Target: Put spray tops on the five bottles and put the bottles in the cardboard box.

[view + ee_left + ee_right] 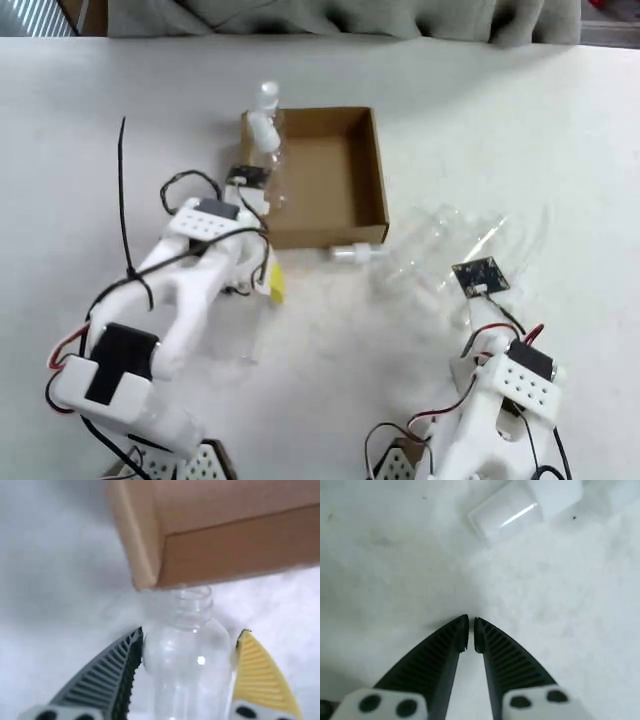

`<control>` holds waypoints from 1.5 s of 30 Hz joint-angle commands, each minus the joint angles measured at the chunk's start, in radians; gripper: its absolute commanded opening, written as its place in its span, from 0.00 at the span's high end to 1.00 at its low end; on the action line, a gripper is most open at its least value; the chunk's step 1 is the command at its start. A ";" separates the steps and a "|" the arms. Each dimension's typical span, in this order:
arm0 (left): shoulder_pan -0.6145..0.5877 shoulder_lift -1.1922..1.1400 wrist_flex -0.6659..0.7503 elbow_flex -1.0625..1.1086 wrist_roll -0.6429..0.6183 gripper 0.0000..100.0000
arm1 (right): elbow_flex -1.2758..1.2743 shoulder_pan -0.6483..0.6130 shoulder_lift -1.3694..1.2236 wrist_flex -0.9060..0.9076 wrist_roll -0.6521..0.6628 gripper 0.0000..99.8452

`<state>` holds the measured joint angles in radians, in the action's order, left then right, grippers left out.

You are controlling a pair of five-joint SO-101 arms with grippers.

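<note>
1. While grey fabric (350,15) lines the top edge, a white desk (500,120) carries the cardboard box (330,170).
2. Left pincer (191,631) pinches an uncapped bottle (187,665) just below the box's corner.
3. Right pincer (471,630), pressed together, lies below a spray top (505,512).

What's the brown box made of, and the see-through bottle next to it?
The box looks like plain cardboard: matte brown, with thin walls and a folded corner. The bottle is probably clear plastic, though glass can't be ruled out: you can see straight through it, it shines, and its neck has screw threads.
</note>
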<state>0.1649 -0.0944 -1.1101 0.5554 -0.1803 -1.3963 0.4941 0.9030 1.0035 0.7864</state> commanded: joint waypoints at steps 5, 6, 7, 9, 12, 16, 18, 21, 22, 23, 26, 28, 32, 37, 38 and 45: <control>-0.010 0.008 -0.075 -0.091 0.011 0.71 | 0.000 0.012 0.019 -0.015 0.003 0.98; -0.012 0.008 -0.071 -0.091 0.011 0.71 | 0.000 0.012 0.019 -0.015 0.003 0.98; -0.012 0.008 -0.064 -0.091 0.011 0.71 | 0.000 0.012 0.019 -0.015 0.003 0.98; -0.012 0.007 -0.048 -0.091 0.011 0.71 | 0.000 0.012 0.019 -0.015 0.003 0.98; -0.002 0.001 -0.023 -0.083 0.011 0.71 | 0.000 0.012 0.019 -0.015 0.003 0.98; 0.018 -0.001 -0.002 -0.069 -0.035 0.71 | 0.000 0.010 0.019 -0.015 0.003 0.98; 0.033 -0.001 0.031 -0.040 -0.110 0.71 | 0.000 0.010 0.019 -0.015 0.003 0.98; 0.044 -0.001 0.057 -0.017 -0.164 0.71 | 0.000 0.008 0.019 -0.015 0.003 0.98; 0.042 0.002 0.057 -0.015 -0.166 0.71 | 0.000 0.008 0.019 -0.015 0.003 0.98; 0.038 0.005 0.054 -0.015 -0.166 0.71 | 0.000 0.008 0.019 -0.015 0.003 0.98; 0.033 0.008 0.046 -0.015 -0.161 0.71 | 0.000 0.008 0.019 -0.015 0.003 0.98; 0.035 0.008 0.046 -0.015 -0.160 0.71 | 0.000 0.008 0.019 -0.015 0.003 0.98; 0.036 0.008 0.009 -0.015 -0.155 0.71 | 0.000 0.008 0.019 -0.015 0.003 0.98; 0.041 0.008 0.005 -0.015 0.035 0.71 | 0.000 0.008 0.019 -0.015 0.003 0.98; 0.041 0.008 0.005 -0.015 0.066 0.71 | 0.000 0.008 0.019 -0.015 0.003 0.98; 0.044 0.004 0.012 -0.015 0.089 0.71 | 0.000 0.008 0.019 -0.015 0.003 0.98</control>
<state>0.1956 -0.1051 -1.0902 0.5478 -0.1036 -1.3963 0.4941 0.9030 1.0035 0.7864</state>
